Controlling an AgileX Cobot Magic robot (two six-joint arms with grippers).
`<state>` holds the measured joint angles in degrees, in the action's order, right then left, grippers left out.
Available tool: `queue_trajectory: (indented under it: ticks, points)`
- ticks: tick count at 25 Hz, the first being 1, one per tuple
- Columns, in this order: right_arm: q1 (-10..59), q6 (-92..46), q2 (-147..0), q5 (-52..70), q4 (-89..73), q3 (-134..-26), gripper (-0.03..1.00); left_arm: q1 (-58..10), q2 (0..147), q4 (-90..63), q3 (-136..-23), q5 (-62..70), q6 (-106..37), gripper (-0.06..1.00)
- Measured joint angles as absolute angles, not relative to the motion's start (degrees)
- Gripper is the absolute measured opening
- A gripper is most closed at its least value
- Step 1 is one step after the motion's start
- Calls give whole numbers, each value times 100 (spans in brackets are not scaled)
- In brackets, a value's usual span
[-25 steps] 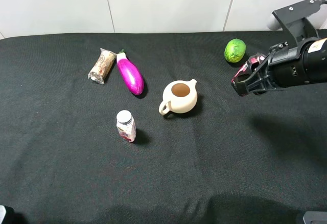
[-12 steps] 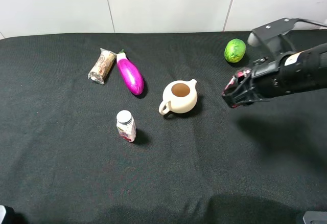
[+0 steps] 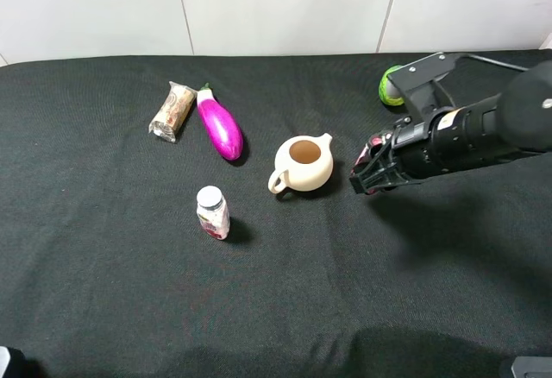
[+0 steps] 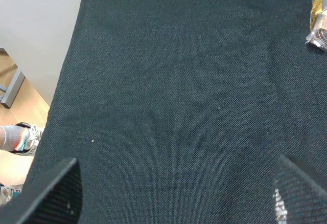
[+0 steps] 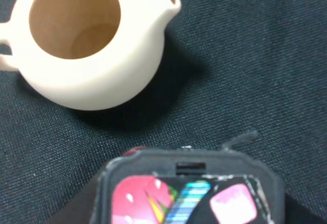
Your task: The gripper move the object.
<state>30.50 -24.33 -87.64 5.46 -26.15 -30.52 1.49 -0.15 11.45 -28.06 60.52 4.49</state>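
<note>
My right gripper [image 3: 369,173], a black claw on a thick black arm, is shut on the object [image 3: 376,145], a small black carton with red-pink and white markings. It holds the carton above the black cloth, just right of the cream teapot [image 3: 304,162]. In the right wrist view the carton [image 5: 186,193] fills the lower edge, close to the teapot's [image 5: 87,45] spout. My left gripper [image 4: 176,198] is open and empty over bare cloth; only its two fingertips [image 4: 53,193] show.
A white-capped bottle with a pink label [image 3: 212,211] stands front left of the teapot. A purple eggplant [image 3: 220,125] and a wrapped snack [image 3: 173,111] lie at the back left. A green fruit [image 3: 392,85] sits behind the right arm. The table edge [image 4: 66,70] shows in the left wrist view.
My right gripper has moved left and lower with the carton, from near the green fruit to just beside the teapot. The other things have not moved.
</note>
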Motion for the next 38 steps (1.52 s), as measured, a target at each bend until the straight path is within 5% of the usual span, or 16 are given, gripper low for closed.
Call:
queue_trajectory:
  ticks: [38]
  points:
    - [3099,-2417,-9341,-33,-2693,-3045,34,149,-15,1145,-2806,6052,449,79]
